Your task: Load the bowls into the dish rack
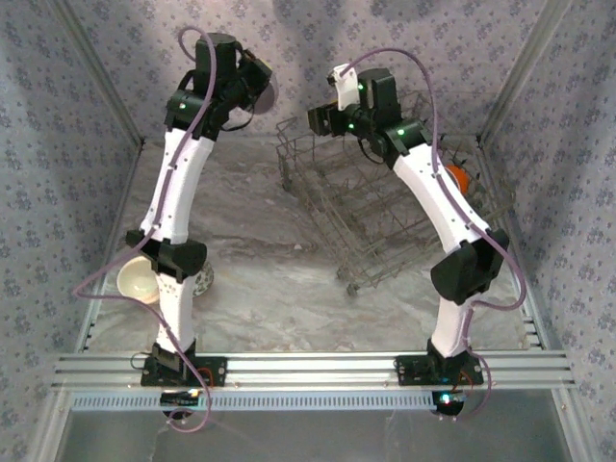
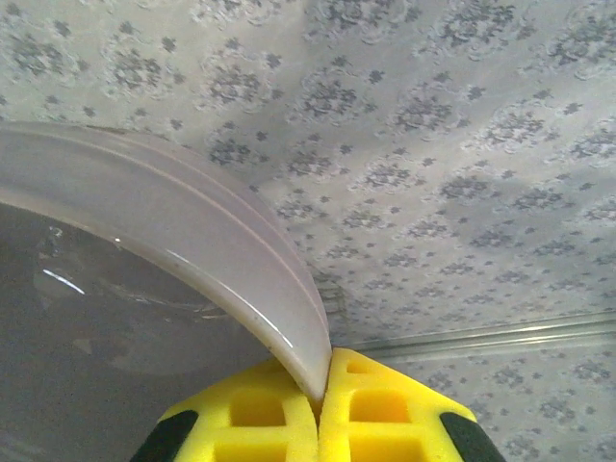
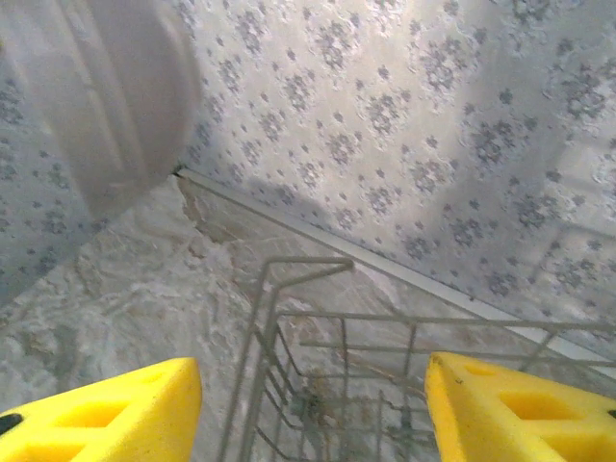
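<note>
Our left gripper [image 2: 322, 385] pinches the rim of a lavender-grey round bowl [image 2: 192, 221], left of the grey wire dish rack [image 3: 298, 265]; right gripper [image 3: 313, 404] gapes above it, over marbled tabletop [image 3: 125, 289].

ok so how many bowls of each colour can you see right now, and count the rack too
lavender-grey bowl: 1
cream bowl: 1
orange bowl: 1
patterned bowl, partly hidden, colour unclear: 1
dish rack: 1
total: 5 things, 4 of them bowls
</note>
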Robot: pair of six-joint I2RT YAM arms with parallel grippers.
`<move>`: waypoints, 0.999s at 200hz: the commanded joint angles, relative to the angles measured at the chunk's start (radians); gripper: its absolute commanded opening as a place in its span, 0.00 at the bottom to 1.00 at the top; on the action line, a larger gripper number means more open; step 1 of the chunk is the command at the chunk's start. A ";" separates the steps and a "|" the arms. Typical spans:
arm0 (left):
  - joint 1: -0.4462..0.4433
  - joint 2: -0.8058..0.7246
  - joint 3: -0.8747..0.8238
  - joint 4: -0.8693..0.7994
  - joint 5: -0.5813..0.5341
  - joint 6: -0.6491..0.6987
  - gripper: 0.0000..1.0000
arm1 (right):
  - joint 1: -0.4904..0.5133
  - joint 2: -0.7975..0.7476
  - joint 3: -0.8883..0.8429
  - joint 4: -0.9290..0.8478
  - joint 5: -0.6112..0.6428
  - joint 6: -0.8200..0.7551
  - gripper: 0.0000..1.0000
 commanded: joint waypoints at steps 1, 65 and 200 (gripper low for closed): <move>-0.022 -0.007 0.056 0.109 -0.044 -0.035 0.00 | 0.024 -0.049 -0.067 0.192 0.016 0.074 0.62; -0.064 -0.012 0.053 0.088 -0.078 -0.039 0.00 | 0.097 -0.047 -0.185 0.448 0.055 0.119 0.55; -0.131 -0.032 0.052 0.066 -0.177 -0.034 0.00 | 0.207 0.072 -0.152 0.615 0.483 0.148 0.47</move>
